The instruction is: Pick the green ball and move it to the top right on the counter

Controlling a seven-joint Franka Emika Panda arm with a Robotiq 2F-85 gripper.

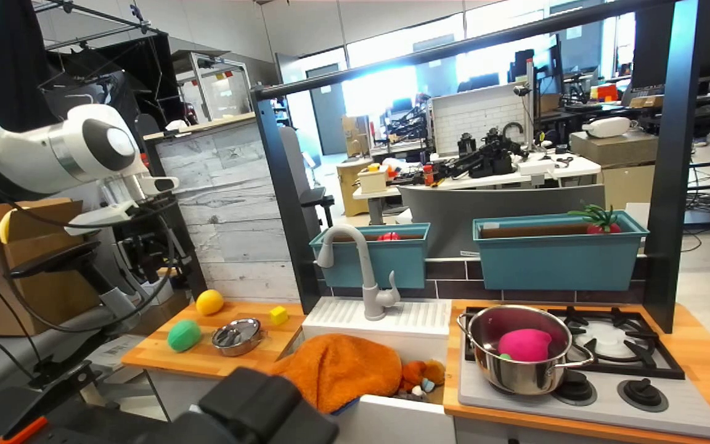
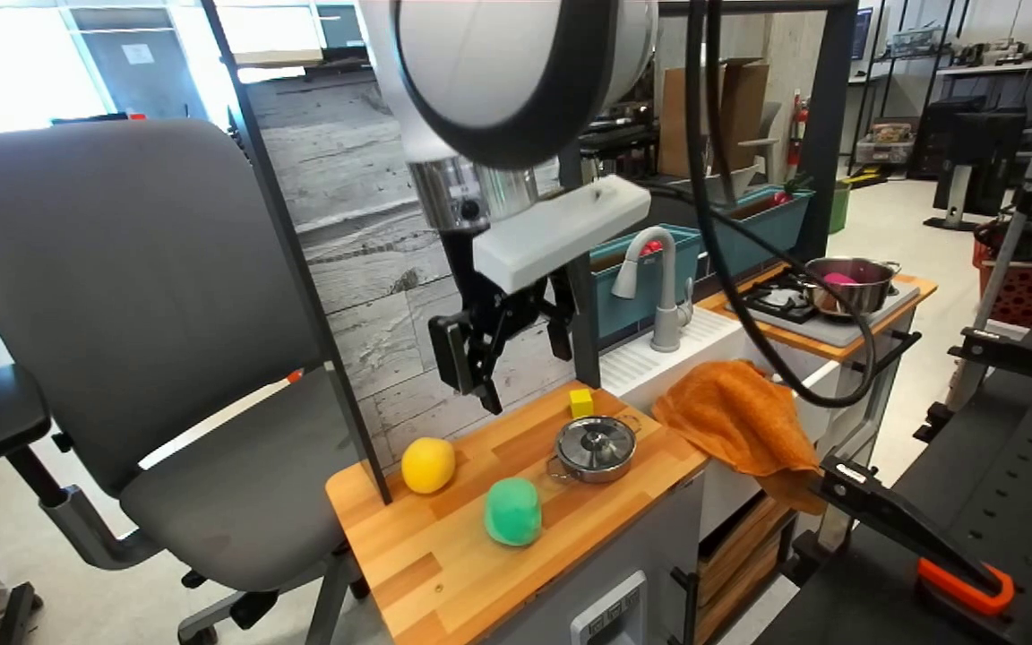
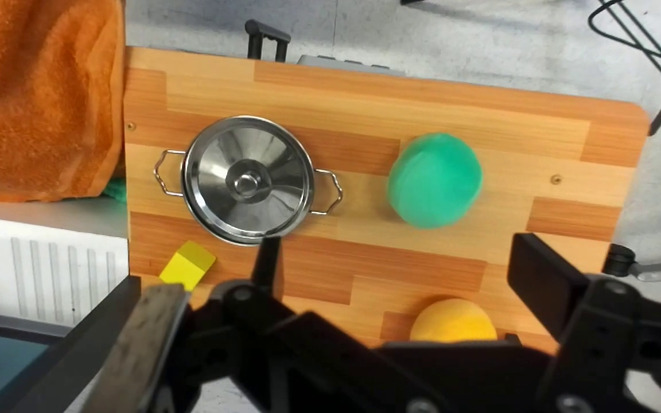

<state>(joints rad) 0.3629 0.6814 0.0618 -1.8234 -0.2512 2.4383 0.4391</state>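
The green ball point(image 1: 183, 336) rests on the wooden counter point(image 1: 151, 356), near the front edge of the part left of the sink. It also shows in an exterior view point(image 2: 513, 511) and in the wrist view point(image 3: 435, 180), where it lies beyond the fingertips. My gripper point(image 2: 516, 363) is open and empty, held well above the counter and pointing down. In the wrist view its fingers point(image 3: 402, 261) stand wide apart with bare wood and the yellow ball point(image 3: 454, 321) below between them. The yellow ball is partly hidden by the gripper there.
A small lidded steel pot point(image 3: 247, 180) stands beside the green ball. A yellow block point(image 3: 188, 265) lies near the counter's back. A grey plank wall point(image 2: 391, 313) rises behind the counter. An orange towel point(image 1: 342, 370) hangs over the white sink point(image 1: 410, 422) near the faucet point(image 1: 367, 271).
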